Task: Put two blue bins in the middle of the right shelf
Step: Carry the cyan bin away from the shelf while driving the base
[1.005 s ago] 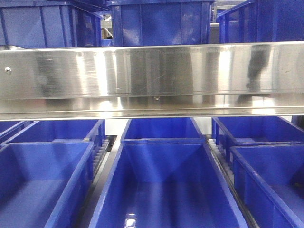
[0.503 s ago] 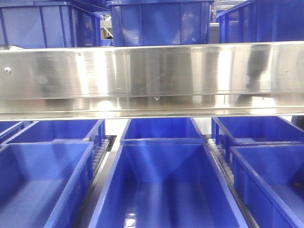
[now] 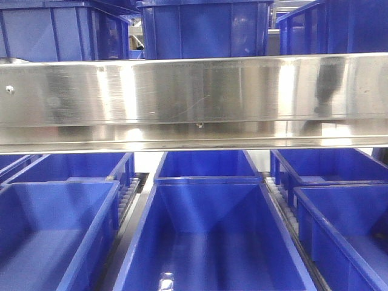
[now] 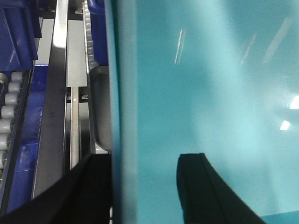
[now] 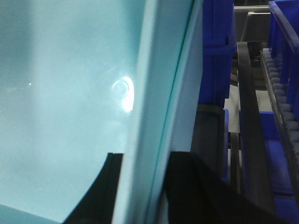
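Two claws each grip the wall of a pale blue bin. In the left wrist view, the left claw (image 4: 142, 158) has one black finger (image 4: 74, 196) outside the wall and the other inside. The wall is pinched between them, and the pale blue bin (image 4: 210, 84) fills the right part of the picture. To its left run a grey metal rail (image 4: 58, 93) and a row of grey rollers (image 4: 9, 107), with dark blue plastic next to them.

In the right wrist view, the right claw (image 5: 147, 156) is closed in the same way. Its fingers (image 5: 196, 191) sit on either side of the thick rim of a pale blue bin (image 5: 60, 93), which fills the left part of the picture. To the right of the bin stand a dark blue bin (image 5: 217, 51), a dark rail (image 5: 250, 130) and a roller track (image 5: 280, 88). I cannot tell whether the two claws grip one bin or two.

The front view shows a scratched steel shelf beam (image 3: 194, 97) running across the picture. Dark blue bins (image 3: 206, 27) stand above it. Below it, more dark blue bins lie open in three lanes: one in the middle (image 3: 212, 242), one on the left (image 3: 54, 236) and one on the right (image 3: 345, 230), with further bins behind them.
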Controlling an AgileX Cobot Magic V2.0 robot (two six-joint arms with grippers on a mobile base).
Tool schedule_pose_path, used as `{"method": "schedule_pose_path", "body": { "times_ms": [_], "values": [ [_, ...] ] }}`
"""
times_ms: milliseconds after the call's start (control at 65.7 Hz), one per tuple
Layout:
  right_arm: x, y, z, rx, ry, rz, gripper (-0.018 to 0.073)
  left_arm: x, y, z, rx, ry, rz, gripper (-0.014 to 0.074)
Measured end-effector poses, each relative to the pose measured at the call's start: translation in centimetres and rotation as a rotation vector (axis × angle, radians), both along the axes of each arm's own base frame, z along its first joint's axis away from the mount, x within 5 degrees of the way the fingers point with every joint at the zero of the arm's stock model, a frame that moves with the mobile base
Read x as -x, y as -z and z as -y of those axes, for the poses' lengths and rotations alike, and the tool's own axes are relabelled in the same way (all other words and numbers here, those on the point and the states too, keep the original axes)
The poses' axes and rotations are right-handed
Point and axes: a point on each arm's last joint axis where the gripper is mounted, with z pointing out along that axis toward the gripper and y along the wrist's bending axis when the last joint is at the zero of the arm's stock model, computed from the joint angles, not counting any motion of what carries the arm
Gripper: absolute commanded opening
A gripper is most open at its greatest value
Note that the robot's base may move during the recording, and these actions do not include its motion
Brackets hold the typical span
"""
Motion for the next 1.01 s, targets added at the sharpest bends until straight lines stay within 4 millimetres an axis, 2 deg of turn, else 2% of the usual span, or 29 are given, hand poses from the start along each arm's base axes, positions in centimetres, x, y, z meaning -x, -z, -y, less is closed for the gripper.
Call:
{"method": "schedule_pose_path", "body": {
  "times_ms": [1005],
  "values": [
    [-0.01,-0.03,0.00,-0.001,0.000,0.004,-0.0154,0.00,0.00,0.00,0.000,0.000,0.000,-0.0111]
  ]
}}
